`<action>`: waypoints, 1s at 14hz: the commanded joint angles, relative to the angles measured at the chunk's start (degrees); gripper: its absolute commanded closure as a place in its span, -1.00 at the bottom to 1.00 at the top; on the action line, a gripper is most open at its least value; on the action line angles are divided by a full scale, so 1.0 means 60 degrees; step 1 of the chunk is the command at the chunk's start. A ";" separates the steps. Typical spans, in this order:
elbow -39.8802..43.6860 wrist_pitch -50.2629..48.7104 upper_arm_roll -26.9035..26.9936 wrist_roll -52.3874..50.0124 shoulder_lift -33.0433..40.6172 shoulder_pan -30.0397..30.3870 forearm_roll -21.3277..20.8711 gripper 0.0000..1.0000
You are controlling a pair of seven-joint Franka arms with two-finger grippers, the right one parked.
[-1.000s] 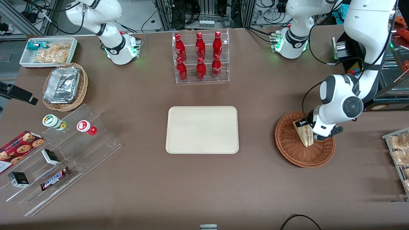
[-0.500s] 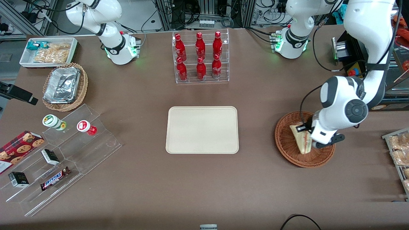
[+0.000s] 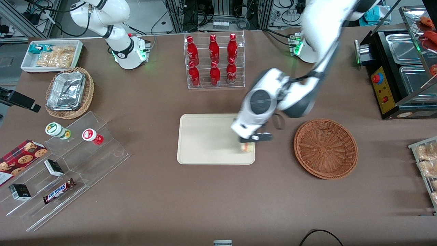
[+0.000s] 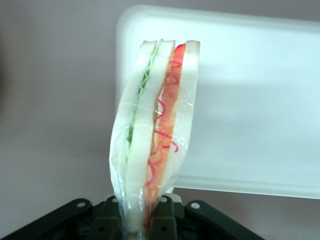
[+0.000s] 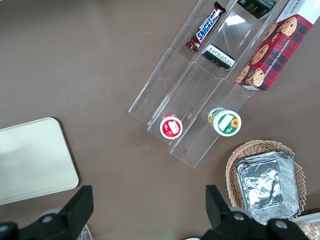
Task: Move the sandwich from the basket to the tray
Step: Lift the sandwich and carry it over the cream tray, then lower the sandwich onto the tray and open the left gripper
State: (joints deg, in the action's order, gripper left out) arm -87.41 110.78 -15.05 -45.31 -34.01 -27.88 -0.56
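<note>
Half a second back my gripper (image 3: 248, 142) was down in the wicker basket (image 3: 326, 148) at the right of the front frame; now it hangs over the cream tray (image 3: 205, 140) at centre, above the tray's corner nearest the basket and the camera. The sandwich (image 4: 155, 135) has come with me: my fingers (image 4: 107, 220) are clamped on one end of the clear-wrapped wedge, which juts out from them, white bread, green leaf and red filling on show, with the tray's rim and the brown bench (image 3: 218, 198) past it in the wrist camera. From the front only a small pale bit of it peeks out under my hand. The basket now lies bare. By my reckoning the carry is all but done; what remains is to lower and let go, a little further in from the rim (the wedge hangs close to the tray's edge and could tip over it).

Elsewhere on the bench: a clear rack of red bottles (image 3: 214, 61) at upper centre, a tan basket with a foil container (image 3: 68, 91) and a white bin of snacks (image 3: 51, 55) at upper left, and a clear stepped display (image 3: 68, 167) with two small cups, a cookie box and a Snickers bar at lower left. A black metal counter unit (image 3: 399, 68) stands at upper right.
</note>
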 commanded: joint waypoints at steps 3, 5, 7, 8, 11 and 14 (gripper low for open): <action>0.1692 0.0238 0.0194 -0.1057 -0.1727 -0.0947 -0.0476 0.78; 0.1692 0.0914 0.0194 -0.1587 -0.1845 -0.1008 -0.0477 0.73; 0.1692 0.0931 0.0194 -0.1502 -0.1817 -0.0993 -0.0477 0.17; 0.1750 0.0902 0.0223 -0.1486 -0.1773 -0.0950 -0.0492 -0.37; 0.2175 0.0814 0.0253 -0.1618 -0.1656 -0.0920 -0.1209 -1.00; 0.2161 -0.0089 0.0779 -0.1501 -0.0765 -0.0789 -0.1152 -1.00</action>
State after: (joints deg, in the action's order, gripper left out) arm -73.86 114.77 -12.57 -53.70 -43.10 -32.78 -7.09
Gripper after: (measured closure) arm 0.123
